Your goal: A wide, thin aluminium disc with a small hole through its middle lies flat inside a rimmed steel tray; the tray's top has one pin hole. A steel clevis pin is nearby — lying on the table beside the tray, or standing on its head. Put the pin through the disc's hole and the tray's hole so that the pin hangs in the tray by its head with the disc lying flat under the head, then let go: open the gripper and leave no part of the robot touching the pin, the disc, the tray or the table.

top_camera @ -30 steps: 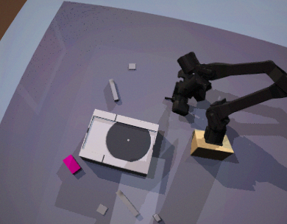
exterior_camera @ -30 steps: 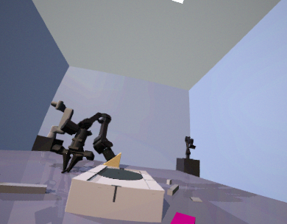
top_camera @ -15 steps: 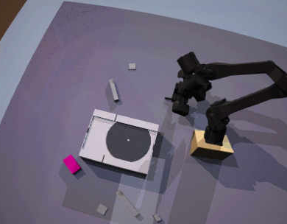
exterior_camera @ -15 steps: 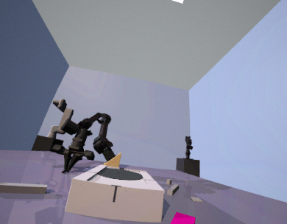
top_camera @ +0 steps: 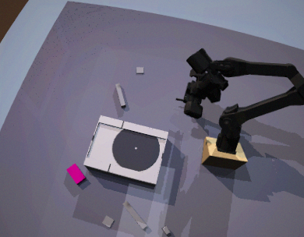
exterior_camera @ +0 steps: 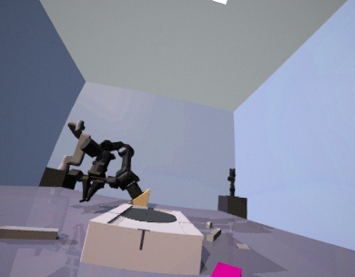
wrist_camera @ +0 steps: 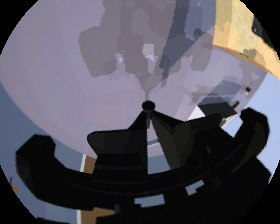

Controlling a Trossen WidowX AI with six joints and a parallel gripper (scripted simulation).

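"What are the jaws (exterior_camera: 85, 200) doing?"
"They're closing narrowly on the pin (wrist_camera: 148, 106), beside the tray (top_camera: 97, 150) (exterior_camera: 141, 248)."
"Risk?"
"A tip-end grip may be letting it twist when lifting. The disc (top_camera: 136, 160) (exterior_camera: 148, 215) is lying in the tray; the rim is standing in the way, and a magenta block (top_camera: 76, 174) (exterior_camera: 227, 271) is sitting beyond."

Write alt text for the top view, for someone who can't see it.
A black robot arm's hand grips a pin away from a pale tray, where a dark disc lies flat. A magenta block sits beside the tray.
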